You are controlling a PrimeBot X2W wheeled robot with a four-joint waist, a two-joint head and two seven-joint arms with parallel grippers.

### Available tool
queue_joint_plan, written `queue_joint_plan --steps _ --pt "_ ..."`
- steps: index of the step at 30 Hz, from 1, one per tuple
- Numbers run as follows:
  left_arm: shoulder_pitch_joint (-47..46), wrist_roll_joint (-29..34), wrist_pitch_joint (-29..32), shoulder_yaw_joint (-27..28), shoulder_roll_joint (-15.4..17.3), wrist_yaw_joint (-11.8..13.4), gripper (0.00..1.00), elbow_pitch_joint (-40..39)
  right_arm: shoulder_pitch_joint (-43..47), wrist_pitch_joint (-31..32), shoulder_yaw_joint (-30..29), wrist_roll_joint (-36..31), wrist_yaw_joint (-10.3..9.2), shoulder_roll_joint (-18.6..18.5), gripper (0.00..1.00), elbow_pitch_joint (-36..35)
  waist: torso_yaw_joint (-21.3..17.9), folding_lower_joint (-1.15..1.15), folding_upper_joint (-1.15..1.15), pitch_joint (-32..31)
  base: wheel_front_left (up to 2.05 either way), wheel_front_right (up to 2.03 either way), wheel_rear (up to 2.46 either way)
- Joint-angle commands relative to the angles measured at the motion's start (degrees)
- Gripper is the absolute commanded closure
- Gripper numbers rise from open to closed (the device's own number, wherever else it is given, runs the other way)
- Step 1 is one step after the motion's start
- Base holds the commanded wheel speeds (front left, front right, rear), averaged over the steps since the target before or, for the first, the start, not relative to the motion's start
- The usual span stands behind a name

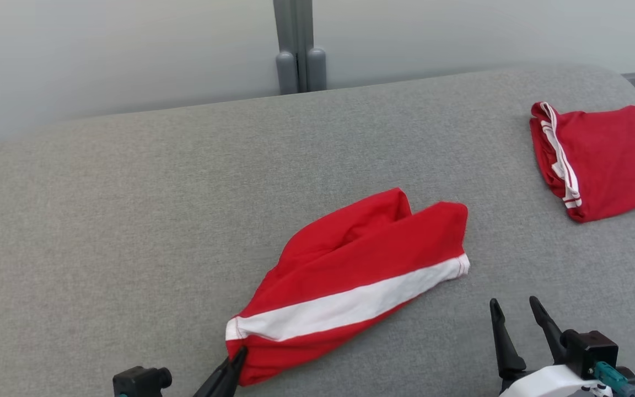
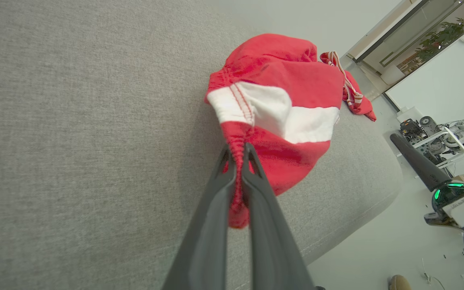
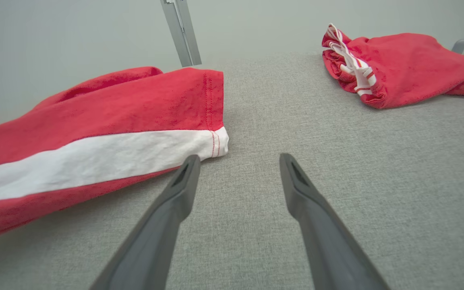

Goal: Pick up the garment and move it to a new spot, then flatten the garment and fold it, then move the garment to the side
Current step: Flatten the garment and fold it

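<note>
Left gripper (image 2: pixel 236 152) clamped shut on the near corner of the red fabric garment with a broad white stripe (image 1: pixel 350 264); the cloth is pinched and gathered between both fingers, plain in the left wrist view. Right gripper (image 1: pixel 514 303) wide open, holding nothing, fingers apart above the grey woven-fabric surface (image 1: pixel 130 220), just beside the garment's far white-striped hem end.

The garment lies mid-surface, slanting from the left gripper up and to the right. It is creased, with a deep fold running lengthwise, not flat.

A second red garment with thin white-striped trim (image 1: pixel 609 160) sits bunched at the far right edge, well apart, touched by neither gripper.

Progress judgement:
- Early stage: grasp made, pick-up or reposition step in hand.
- Flattening not done, since wrinkles and a doubled layer are visible.
- Folding and moving aside are left.
- Right gripper likely needed on the opposite end to spread the garment.
</note>
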Motion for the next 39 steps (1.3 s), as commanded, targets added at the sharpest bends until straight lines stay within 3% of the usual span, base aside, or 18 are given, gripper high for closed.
queue_joint_plan --steps 1,8,9,10,11,16,22,25,30,34,39 --pt "0.1 1.0 -1.1 1.0 -0.3 0.0 1.00 1.5 1.1 0.0 0.2 -0.6 -0.09 -0.1 0.00 0.2 2.4 0.00 0.00 -1.6 0.00 0.00 0.00" --pt "-2.5 6.4 -2.7 8.7 -4.5 -0.2 1.00 10.7 0.2 0.0 1.0 -1.8 -0.09 -0.1 0.00 0.5 4.2 0.00 0.00 -2.8 0.00 0.00 0.00" --pt "-2.4 7.6 -2.7 9.6 -4.9 -0.2 0.82 11.2 0.0 0.0 1.1 -1.9 -0.09 -0.1 0.00 0.5 4.2 0.00 0.00 -2.9 0.00 0.00 0.00" --pt "-2.1 9.0 -2.7 10.8 -5.5 -0.2 0.27 11.8 -0.2 0.0 1.2 -2.0 -0.09 -0.1 0.00 0.4 4.1 0.00 0.00 -3.0 0.00 0.00 0.00" --pt "-1.5 9.5 -2.7 11.8 -6.2 -0.2 0.00 12.4 -0.3 0.0 1.2 -1.9 -0.10 -0.1 0.00 0.4 3.9 0.00 0.00 -3.1 0.00 0.00 0.00" --pt "1.4 12.8 -2.7 16.8 -7.6 -0.2 0.00 12.2 0.3 0.0 1.3 -1.3 -0.09 -0.1 0.00 -0.2 3.0 0.00 0.00 -3.4 0.00 0.00 0.00" --pt "5.9 20.3 -2.7 28.1 -10.7 3.6 0.00 6.3 1.5 0.0 1.0 -0.8 -0.09 -0.1 0.00 -0.6 2.3 0.00 0.00 -3.4 0.00 0.00 0.00" --pt "7.0 24.6 -2.6 30.4 -12.9 2.6 0.00 2.6 1.8 0.0 1.1 -0.7 -0.09 -0.1 0.00 -0.8 2.2 0.00 0.00 -3.1 0.00 0.00 0.00" --pt "0.5 28.8 -1.9 24.5 -14.2 0.6 0.00 2.5 -0.2 0.0 2.5 -0.8 -0.09 -0.1 0.00 -0.5 0.9 0.00 0.00 -1.8 0.00 0.00 0.00" --pt "-9.1 30.4 3.4 16.1 -14.6 -0.2 0.00 5.3 -2.0 0.0 3.6 -0.3 -0.10 -0.1 0.00 -0.8 -1.2 0.00 0.00 0.3 0.00 0.00 0.00" --pt "-22.1 28.0 11.9 4.6 -14.6 -0.2 0.00 11.0 -3.5 0.0 4.8 0.6 -0.09 -0.1 0.00 -0.7 -4.7 0.00 0.00 2.7 0.00 0.00 0.00"
